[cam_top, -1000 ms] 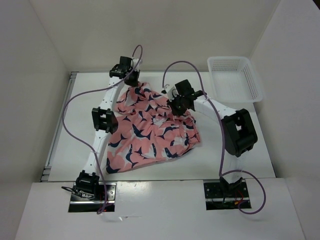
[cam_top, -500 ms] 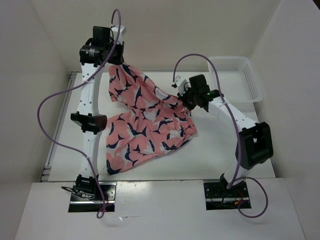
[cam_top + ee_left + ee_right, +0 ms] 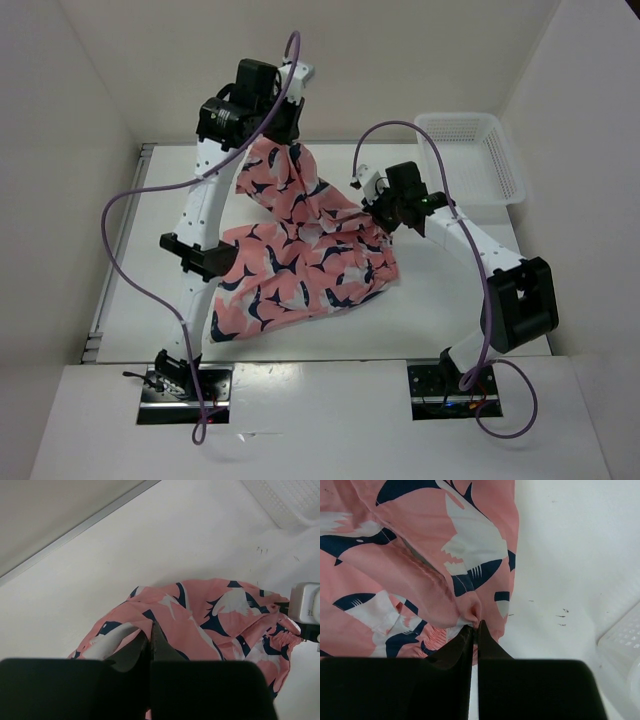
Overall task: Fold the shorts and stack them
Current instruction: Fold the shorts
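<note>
The salmon-pink shorts (image 3: 300,265) with navy and white shark print hang partly lifted, their lower part lying on the white table (image 3: 450,310). My left gripper (image 3: 283,137) is raised high at the back and shut on the shorts' upper edge; the left wrist view shows its fingers pinching the fabric (image 3: 200,615). My right gripper (image 3: 383,212) is shut on the shorts' right edge, a little above the table; the right wrist view shows a fold of cloth (image 3: 445,565) caught between its fingertips (image 3: 475,626).
A white mesh basket (image 3: 470,155) stands at the back right of the table and shows in the left wrist view (image 3: 290,500). White walls close in the back and sides. A metal rail (image 3: 120,250) runs along the table's left edge.
The left gripper has carried the shorts' top edge up and then right toward the middle. The right gripper has shifted slightly right with its edge. The shorts are bunched more between them.
</note>
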